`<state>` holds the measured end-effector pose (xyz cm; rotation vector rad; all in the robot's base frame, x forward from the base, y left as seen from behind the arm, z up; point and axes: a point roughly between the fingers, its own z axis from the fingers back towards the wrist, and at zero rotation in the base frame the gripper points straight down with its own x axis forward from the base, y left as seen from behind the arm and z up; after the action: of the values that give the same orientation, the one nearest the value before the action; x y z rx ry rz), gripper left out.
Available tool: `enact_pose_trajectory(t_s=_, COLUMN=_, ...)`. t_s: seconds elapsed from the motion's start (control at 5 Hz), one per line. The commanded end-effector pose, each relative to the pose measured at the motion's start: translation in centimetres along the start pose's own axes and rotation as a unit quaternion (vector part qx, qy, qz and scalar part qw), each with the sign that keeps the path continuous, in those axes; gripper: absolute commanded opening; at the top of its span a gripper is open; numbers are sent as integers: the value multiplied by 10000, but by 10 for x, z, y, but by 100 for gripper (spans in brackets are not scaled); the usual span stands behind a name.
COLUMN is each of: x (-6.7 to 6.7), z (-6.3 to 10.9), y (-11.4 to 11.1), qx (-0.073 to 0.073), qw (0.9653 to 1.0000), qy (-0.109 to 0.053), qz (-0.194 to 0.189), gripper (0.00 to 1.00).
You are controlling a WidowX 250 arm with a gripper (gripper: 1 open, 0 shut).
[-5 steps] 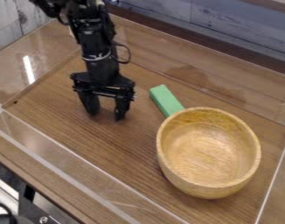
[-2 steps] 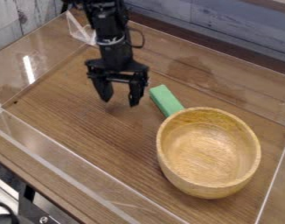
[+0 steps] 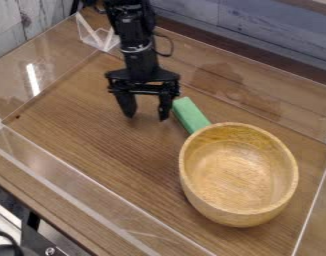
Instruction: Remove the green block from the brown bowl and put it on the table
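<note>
So the black robot gripper (image 3: 144, 108) is hanging off a black arm that comes down from the top of the shot, pointing straight down at the medium-brown wood-grain table (image 3: 86, 150), with its two dark fingers (image 3: 128, 104) spread wide apart and nothing between them, so it's got hold of nothing. The small flat bright green rectangular block (image 3: 193, 115) is lying on the tabletop, not in the bowl, just to the right of the gripper's fingers and slanted so its lower end reaches the rim of the round light tan wooden bowl (image 3: 238, 172); whether it actually touches the rim or just sits right beside it I can't tell. The bowl sits toward the lower right, upright, and its inside shows only pale wood grain. Low clear acrylic walls (image 3: 46, 55) run around the table edges and catch some glare. As for writing or logos: I can't make out any readable text on the arm, block, bowl or table at this resolution.
</note>
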<state>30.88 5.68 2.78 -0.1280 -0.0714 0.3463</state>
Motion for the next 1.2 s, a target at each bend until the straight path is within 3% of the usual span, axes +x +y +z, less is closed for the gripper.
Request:
enact_pose_trajectory(t_s=0.0, x=22, z=13, y=-17, qx=-31, qw=9980, qy=-394, qz=503, gripper=100)
enact_pose_trajectory(t_s=0.4, x=13, z=6, y=-39, qx=-47, qw=9930, qy=-579, qz=1032, gripper=100)
enact_pose_trajectory(t_s=0.6, x=11, z=7, y=-42, qx=-123, qw=9900, qy=-661, qz=1241, gripper=100)
enact_pose_trajectory(t_s=1.0, x=20, z=43, y=-46, qx=-318, qw=9875, qy=-749, qz=1352, gripper=100)
